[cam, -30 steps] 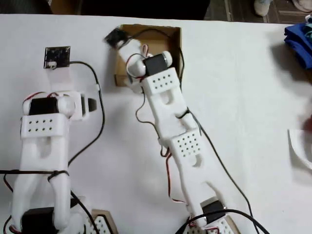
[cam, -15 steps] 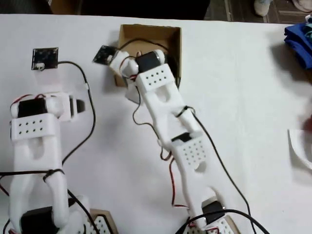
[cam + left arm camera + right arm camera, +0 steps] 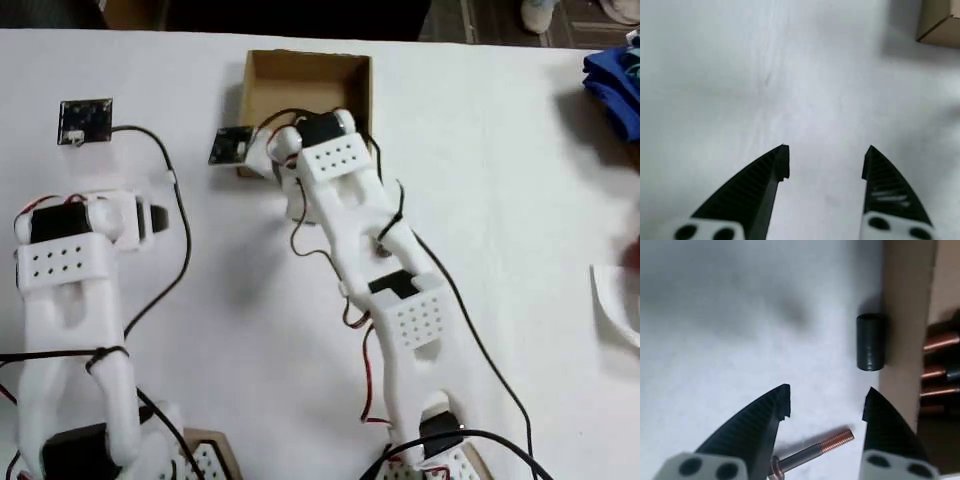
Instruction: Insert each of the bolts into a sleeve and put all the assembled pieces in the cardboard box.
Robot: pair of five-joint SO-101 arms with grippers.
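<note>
The table point(image 3: 500, 150) is seen as white and the cardboard box point(image 3: 305, 85) as plain brown. The sleeve point(image 3: 870, 341) is coloured black, the bolt point(image 3: 812, 450) grey with a copper thread. Black ribbing is shown on the left gripper point(image 3: 826, 155) and the right gripper point(image 3: 827, 392).

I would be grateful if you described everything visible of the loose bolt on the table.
The bolt is a slim, metal-looking rod: dull grey shank, copper-coloured threaded tip, its head end partly hidden behind a finger of the right gripper. It lies flat on the white table, slantwise between the open fingers, touching no sleeve; the black sleeve lies apart, beside the cardboard box.
</note>
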